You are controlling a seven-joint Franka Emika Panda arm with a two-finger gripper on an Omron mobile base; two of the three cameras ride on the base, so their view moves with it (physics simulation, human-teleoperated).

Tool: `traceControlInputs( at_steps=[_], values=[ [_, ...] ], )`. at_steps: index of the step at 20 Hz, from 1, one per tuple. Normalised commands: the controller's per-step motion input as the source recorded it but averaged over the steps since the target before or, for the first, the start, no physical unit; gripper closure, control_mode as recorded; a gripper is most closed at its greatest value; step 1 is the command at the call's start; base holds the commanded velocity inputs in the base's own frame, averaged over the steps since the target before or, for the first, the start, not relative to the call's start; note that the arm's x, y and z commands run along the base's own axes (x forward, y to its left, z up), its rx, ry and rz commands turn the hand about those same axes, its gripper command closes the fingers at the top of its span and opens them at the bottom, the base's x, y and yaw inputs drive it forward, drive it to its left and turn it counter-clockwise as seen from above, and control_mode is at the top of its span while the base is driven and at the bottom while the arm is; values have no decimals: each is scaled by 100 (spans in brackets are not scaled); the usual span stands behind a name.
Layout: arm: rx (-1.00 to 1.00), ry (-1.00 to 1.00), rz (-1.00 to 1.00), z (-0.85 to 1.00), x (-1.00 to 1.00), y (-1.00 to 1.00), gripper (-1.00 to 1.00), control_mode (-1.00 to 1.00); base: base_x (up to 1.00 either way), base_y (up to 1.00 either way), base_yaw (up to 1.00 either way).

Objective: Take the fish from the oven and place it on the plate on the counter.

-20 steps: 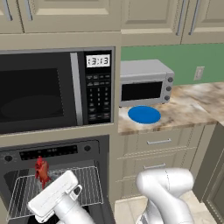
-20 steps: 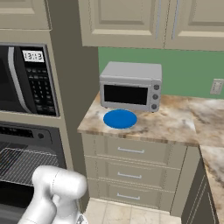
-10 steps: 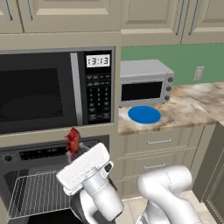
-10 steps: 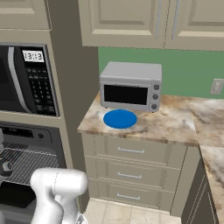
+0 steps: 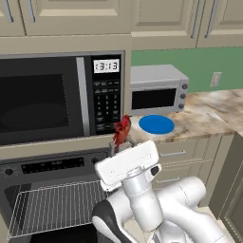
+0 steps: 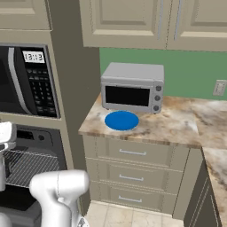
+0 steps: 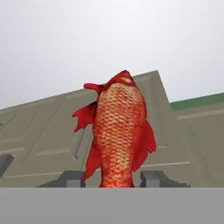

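Hand view shows the fish (image 7: 118, 131) standing upright between the two dark finger tips, so the gripper (image 7: 113, 178) is clamped on its lower end. In the left base view the same fish (image 5: 122, 130) is lifted in front of the microwave (image 5: 61, 97), above the oven (image 5: 52, 199), whose door is open and whose wire rack (image 5: 57, 206) lies bare. I judge that the first part of the task is done: the fish is out of the oven and carried in the air. What is left is to bring it to the right, over the blue plate (image 5: 156, 124), and release it there. The plate sits on the marbled counter (image 6: 177, 122), just in front of the silver toaster oven (image 6: 132, 87). Behind is a green wall with cream cabinets (image 6: 133, 22) above and drawers (image 6: 133, 153) below.
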Motion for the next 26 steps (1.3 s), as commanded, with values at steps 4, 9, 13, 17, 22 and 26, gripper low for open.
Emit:
traceControlInputs(
  at_steps=[4,9,13,17,22,26],
  values=[
    [13,-1,-8,27,24,-84,100,-100,0,0,0],
    [11,1,-2,21,21,-100,100,-100,0,0,0],
    [8,6,-1,14,36,-95,100,-100,0,0,0],
    [6,13,0,8,49,-86,100,-100,0,0,0],
    [4,16,0,3,49,-88,100,-100,0,0,0],
    [0,25,0,0,55,-59,100,-100,0,0,0]
  ],
)
